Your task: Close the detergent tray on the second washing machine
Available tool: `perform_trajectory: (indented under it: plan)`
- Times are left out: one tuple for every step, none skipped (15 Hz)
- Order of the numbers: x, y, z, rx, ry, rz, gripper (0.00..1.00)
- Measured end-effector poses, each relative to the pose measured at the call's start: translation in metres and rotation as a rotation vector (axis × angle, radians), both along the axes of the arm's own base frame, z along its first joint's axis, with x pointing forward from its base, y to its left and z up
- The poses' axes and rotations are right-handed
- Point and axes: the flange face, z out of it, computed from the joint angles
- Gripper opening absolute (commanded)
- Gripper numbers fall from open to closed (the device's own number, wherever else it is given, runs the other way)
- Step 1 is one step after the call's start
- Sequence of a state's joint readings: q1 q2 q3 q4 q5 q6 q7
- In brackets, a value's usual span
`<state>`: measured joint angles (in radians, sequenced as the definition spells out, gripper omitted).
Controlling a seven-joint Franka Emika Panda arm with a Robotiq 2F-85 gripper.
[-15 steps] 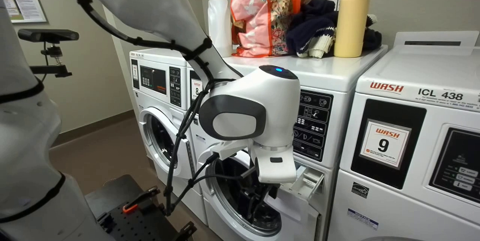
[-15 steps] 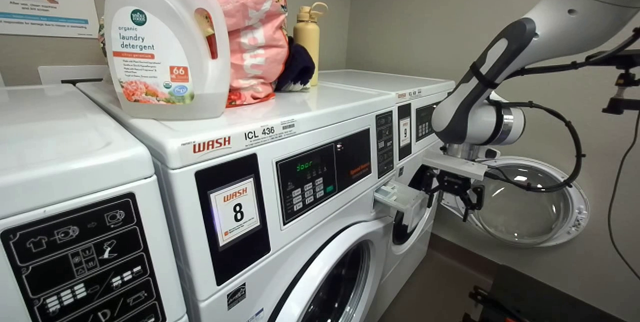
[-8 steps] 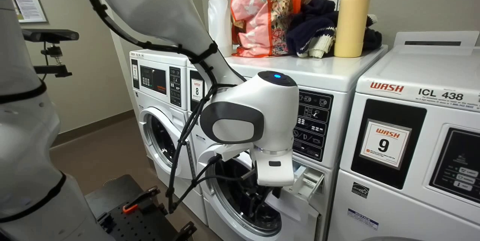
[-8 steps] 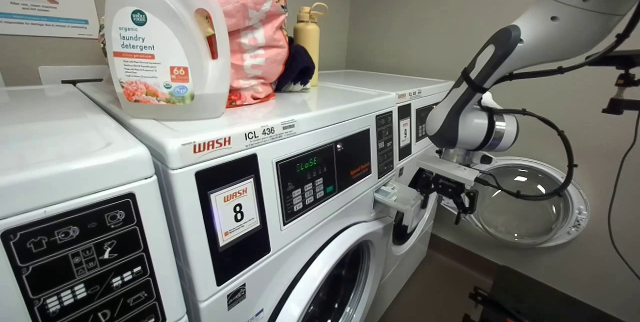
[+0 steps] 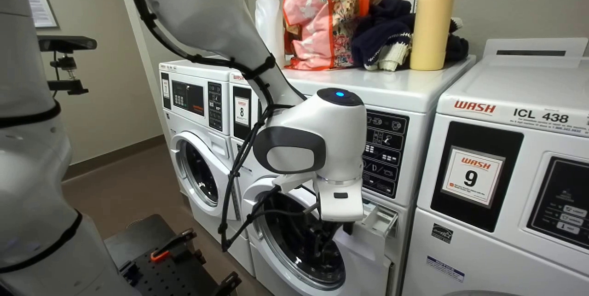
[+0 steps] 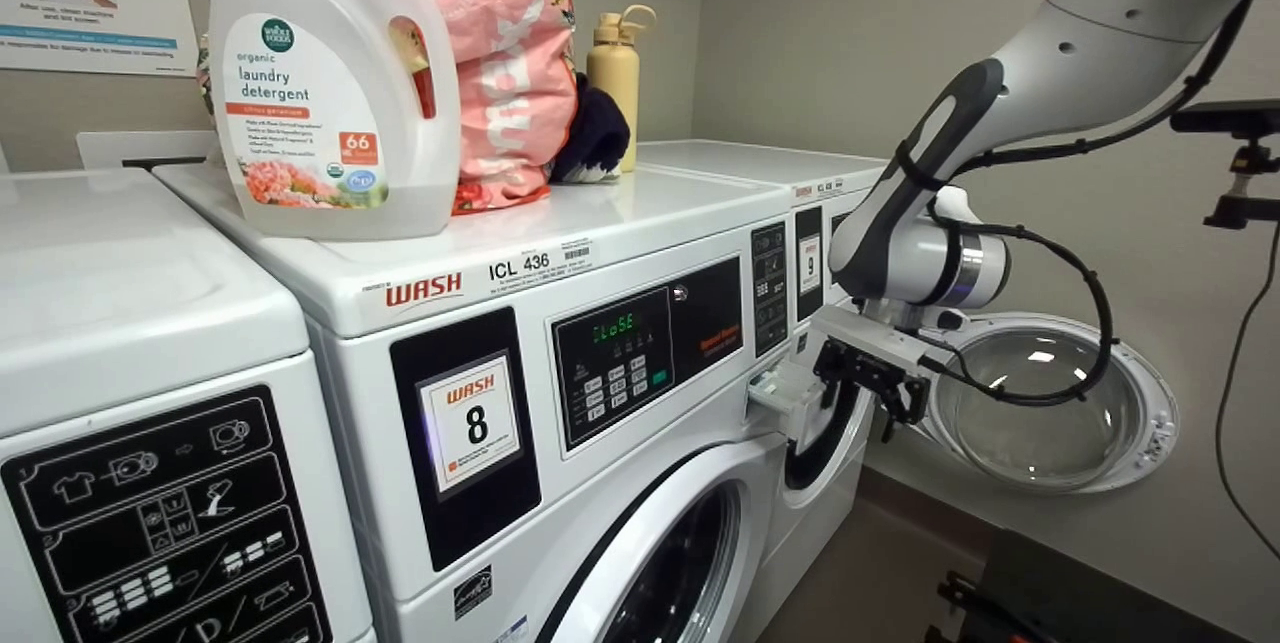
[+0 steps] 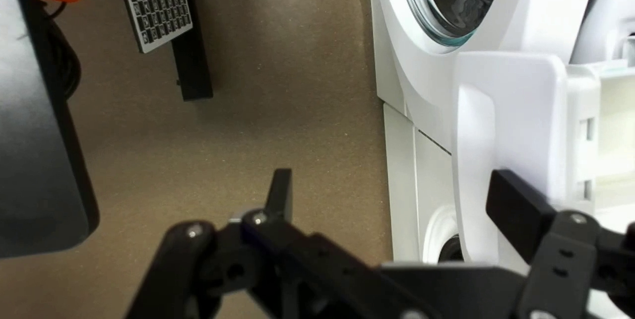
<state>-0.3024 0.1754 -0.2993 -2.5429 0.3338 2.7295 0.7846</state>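
Pincer point(image 7: 399, 195) spread, near jutting detergent tray point(image 7: 516, 110) — jug point(image 6: 330, 33), pink bag point(image 6: 510, 73), yellow bottle point(image 6: 613, 73) atop second washing machine point(image 6: 600, 483).

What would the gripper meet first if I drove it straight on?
The gripper points down; the brown floor looks first, but one finger overlaps the front of the detergent tray in the wrist view and may brush it; depth is unclear.
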Motion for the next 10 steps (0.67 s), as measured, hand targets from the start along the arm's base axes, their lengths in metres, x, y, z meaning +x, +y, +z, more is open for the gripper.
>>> perform_trajectory:
  plan:
    - [0.005, 0.001, 0.0, -0.006, -0.007, 0.001, 1.0]
    - [0.01, 0.001, -0.001, -0.011, -0.012, 0.003, 1.0]
    - [0.014, 0.002, -0.001, -0.015, -0.017, 0.005, 1.0]
    - [0.019, 0.002, -0.001, -0.019, -0.024, 0.006, 1.0]
    - [0.024, 0.003, 0.0, -0.023, -0.031, 0.007, 1.0]
    - [0.029, 0.003, 0.0, -0.028, -0.04, 0.014, 1.0]
    - [0.033, 0.003, 0.0, -0.034, -0.048, 0.019, 1.0]
    - [0.038, 0.003, 0.0, -0.04, -0.058, 0.023, 1.0]
    - [0.042, 0.003, 0.0, -0.047, -0.069, 0.029, 1.0]
    - [0.046, 0.004, 0.0, -0.056, -0.082, 0.036, 1.0]
